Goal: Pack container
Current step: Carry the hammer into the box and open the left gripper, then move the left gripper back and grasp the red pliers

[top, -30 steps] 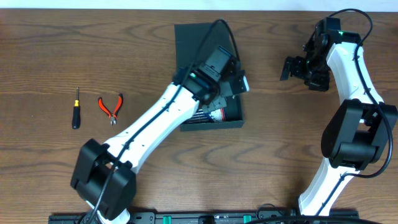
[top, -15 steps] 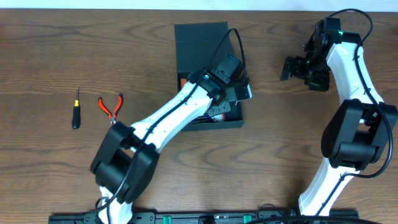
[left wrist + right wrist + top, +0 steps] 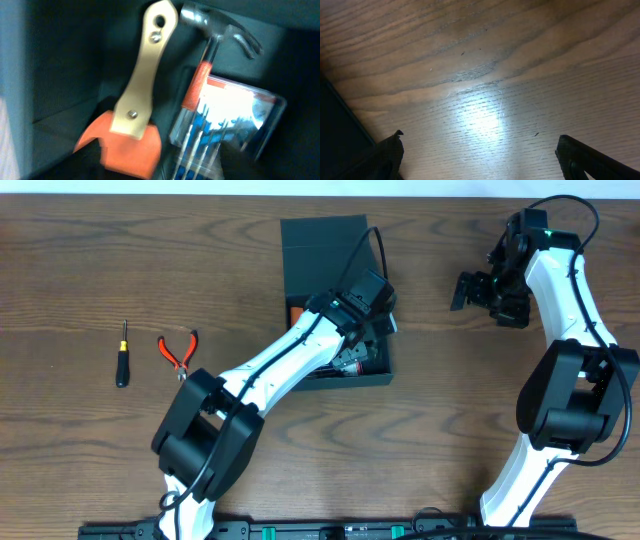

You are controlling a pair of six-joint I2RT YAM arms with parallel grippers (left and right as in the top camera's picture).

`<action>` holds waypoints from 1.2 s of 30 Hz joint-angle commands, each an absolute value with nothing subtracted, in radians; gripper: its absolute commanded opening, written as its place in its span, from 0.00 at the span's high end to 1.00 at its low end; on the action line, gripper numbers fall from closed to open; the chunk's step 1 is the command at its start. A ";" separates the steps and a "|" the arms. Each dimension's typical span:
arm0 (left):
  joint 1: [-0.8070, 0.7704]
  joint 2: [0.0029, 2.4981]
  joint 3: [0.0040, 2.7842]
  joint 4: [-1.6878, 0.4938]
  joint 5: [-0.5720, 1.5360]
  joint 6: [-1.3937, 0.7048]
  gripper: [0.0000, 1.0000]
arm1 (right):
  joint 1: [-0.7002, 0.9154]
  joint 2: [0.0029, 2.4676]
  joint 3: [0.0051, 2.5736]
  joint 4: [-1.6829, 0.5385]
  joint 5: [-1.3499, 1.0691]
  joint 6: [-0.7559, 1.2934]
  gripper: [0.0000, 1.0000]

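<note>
**Left Arm Lowered Into Container**

The dark teal-black, matte, square container (image 3: 320,242) is located at upper centre of the overhead frame. Within the last second the left gripper (image 3: 374,328) has been carried deeper into it; its fingers are spread apart. The right gripper (image 3: 480,150) is spread open, empty. Red-handled pliers (image 3: 179,351) and a black-handled screwdriver (image 3: 122,356) remain unpacked on the wooden tabletop (image 3: 80,430).

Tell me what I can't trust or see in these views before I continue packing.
Overhead: the left arm covers most of the container interior.
Left gripper: fingers hidden under its wrist overhead, blurred in the left wrist view; seen spread apart.
Left wrist: glare and blur wash out the clear case.
Overhead: screwdriver tip too small.
</note>
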State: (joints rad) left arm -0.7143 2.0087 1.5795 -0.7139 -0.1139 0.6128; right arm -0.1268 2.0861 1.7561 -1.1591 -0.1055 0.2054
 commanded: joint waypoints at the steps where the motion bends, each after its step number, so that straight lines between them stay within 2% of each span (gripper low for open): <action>1: -0.711 1.914 1.585 -0.721 -0.163 0.554 0.02 | -0.120 2.094 1.751 -1.160 -0.113 0.212 0.01; 12: -0.698 1.559 1.586 -0.775 -0.193 0.510 0.02 | -0.120 2.094 1.751 -1.161 -0.113 0.212 0.01; 17: -0.549 1.493 1.585 -0.865 -0.371 0.385 0.01 | -0.120 2.094 1.751 -1.151 -0.113 0.212 0.01; 23: -0.256 1.558 1.527 -0.952 -0.367 0.132 0.01 | -0.120 2.094 1.751 -1.134 -0.113 0.212 0.01; 26: -0.127 1.637 1.519 -0.994 -0.300 0.033 0.01 | -0.120 2.094 1.751 -1.132 -0.113 0.212 0.01; 31: -0.009 1.784 1.518 -0.994 -0.104 0.022 0.00 | -0.120 2.094 1.751 -1.129 -0.113 0.212 0.01; 36: 0.014 1.946 1.518 -0.994 -0.104 0.059 0.15 | -0.120 2.094 1.751 -1.130 -0.113 0.212 0.01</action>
State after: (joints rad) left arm 0.0116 1.8698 1.5234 -0.9886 -0.1543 0.0650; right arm -0.1268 2.0861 1.7557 -1.1316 -0.1055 0.2054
